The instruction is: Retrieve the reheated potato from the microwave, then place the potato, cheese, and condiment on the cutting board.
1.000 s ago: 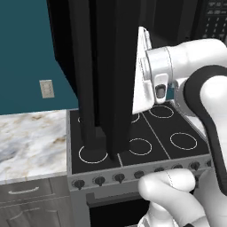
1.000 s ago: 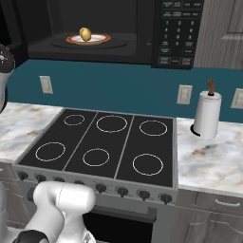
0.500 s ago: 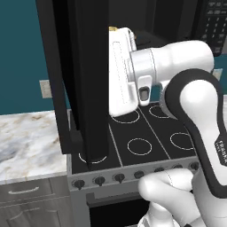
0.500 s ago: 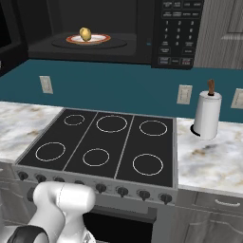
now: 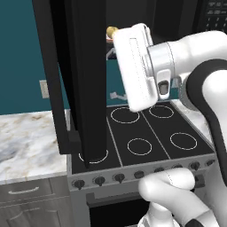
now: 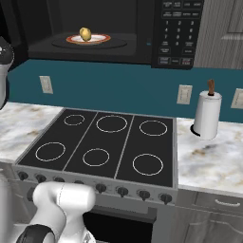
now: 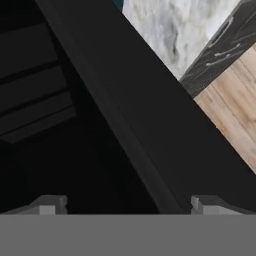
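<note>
The microwave (image 6: 142, 28) hangs above the stove with its door swung open. Inside, the pale-yellow potato (image 6: 85, 33) rests on a plate (image 6: 97, 39) with an orange rim. In the left base view the potato (image 5: 111, 32) peeks out between the open black door (image 5: 84, 80) and my white hand (image 5: 135, 66). My gripper (image 7: 128, 205) is open, its fingertips (image 7: 47, 205) wide apart, facing the door (image 7: 100, 125) at close range with nothing gripped. The cheese, the condiment and the cutting board are out of view.
A black stove (image 6: 104, 147) with several ring burners sits below the microwave, with marble counter (image 6: 209, 156) on both sides. A paper towel roll (image 6: 207, 116) stands at the right. The microwave keypad (image 6: 178, 33) is right of the cavity. Wood floor (image 7: 235, 110) lies beyond the door.
My hand has swung right and slightly upward, a little away from the open door. The door stands a little further left in the left base view.
</note>
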Robot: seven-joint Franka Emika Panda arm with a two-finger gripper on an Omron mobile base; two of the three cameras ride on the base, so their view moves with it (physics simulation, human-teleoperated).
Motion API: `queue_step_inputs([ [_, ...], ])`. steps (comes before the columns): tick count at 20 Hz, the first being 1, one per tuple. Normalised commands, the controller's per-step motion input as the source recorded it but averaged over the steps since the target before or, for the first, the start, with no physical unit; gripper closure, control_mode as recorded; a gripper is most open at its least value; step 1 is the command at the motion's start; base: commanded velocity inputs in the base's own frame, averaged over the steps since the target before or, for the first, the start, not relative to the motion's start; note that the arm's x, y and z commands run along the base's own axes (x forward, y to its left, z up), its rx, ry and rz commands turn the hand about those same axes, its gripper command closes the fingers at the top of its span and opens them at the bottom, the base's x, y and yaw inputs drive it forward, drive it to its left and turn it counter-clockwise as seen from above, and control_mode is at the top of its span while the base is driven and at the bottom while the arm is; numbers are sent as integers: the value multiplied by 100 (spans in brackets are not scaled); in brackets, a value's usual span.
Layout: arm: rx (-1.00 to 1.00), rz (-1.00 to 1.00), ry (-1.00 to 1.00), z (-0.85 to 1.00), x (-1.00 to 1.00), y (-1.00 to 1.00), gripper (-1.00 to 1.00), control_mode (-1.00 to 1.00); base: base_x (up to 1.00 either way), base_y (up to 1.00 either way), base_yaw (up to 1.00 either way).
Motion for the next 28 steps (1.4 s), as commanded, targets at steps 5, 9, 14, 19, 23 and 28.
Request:
queue_step_inputs([
  [5,-8,2,-9,16,3,-70,-100,-100,0,0,0],
  [9,-15,17,-36,6,0,-66,-100,-100,0,0,0],
  [14,-22,25,-51,0,0,-54,-100,-100,0,0,0],
  [19,-26,24,-59,0,8,-45,-100,-100,0,0,0],
  [23,-26,22,-64,-1,9,-41,-100,-100,0,0,0],
  [28,-26,23,-65,-17,7,-34,-100,-100,0,0,0],
])
